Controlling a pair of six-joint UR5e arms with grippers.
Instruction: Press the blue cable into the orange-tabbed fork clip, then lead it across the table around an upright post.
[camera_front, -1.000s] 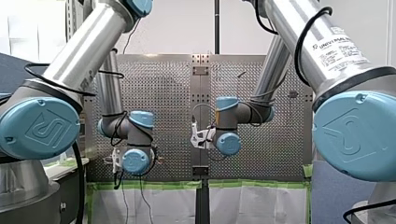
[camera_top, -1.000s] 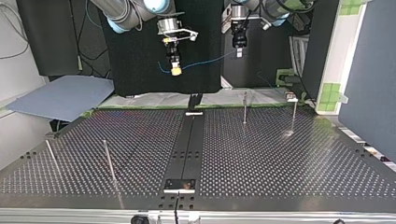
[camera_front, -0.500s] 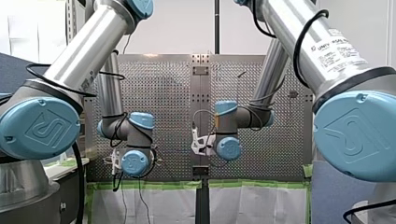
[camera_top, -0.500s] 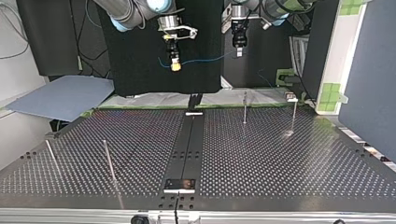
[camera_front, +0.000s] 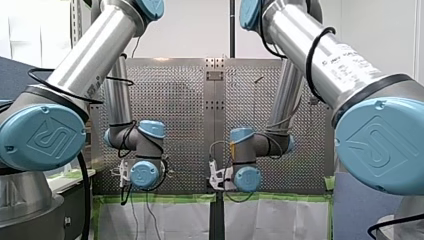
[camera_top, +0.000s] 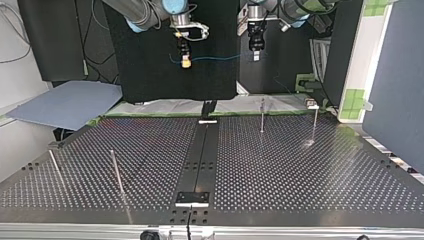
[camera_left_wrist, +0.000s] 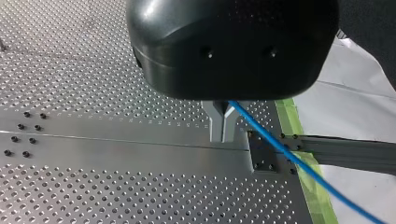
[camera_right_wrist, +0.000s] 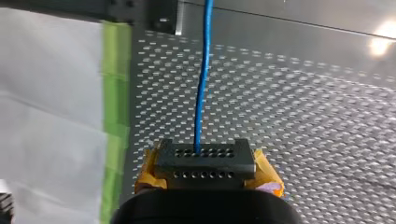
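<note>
As top view shows, blue cable (camera_top: 215, 58) hangs in air over table's (camera_top: 300, 170) far edge, strung between both grippers. Grip check: right gripper (camera_top: 186, 61), yellow pads, clamped on cable; its wrist view shows fingers closed, cable running straight ahead over perforated plate. Likewise left gripper (camera_left_wrist: 222, 138): metal fingers narrow, pinching cable, which trails off across green tape (camera_left_wrist: 287, 119). Four upright posts (camera_top: 262, 116) stand on table, well apart from cable.

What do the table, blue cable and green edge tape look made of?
Table: metal, likely aluminium; matte silver sheen, drilled hole grid.
Blue cable: smooth jacket, probably plastic; uniform colour, slight gloss.
Green tape: perhaps paper masking tape; matte, flat strip.
</note>
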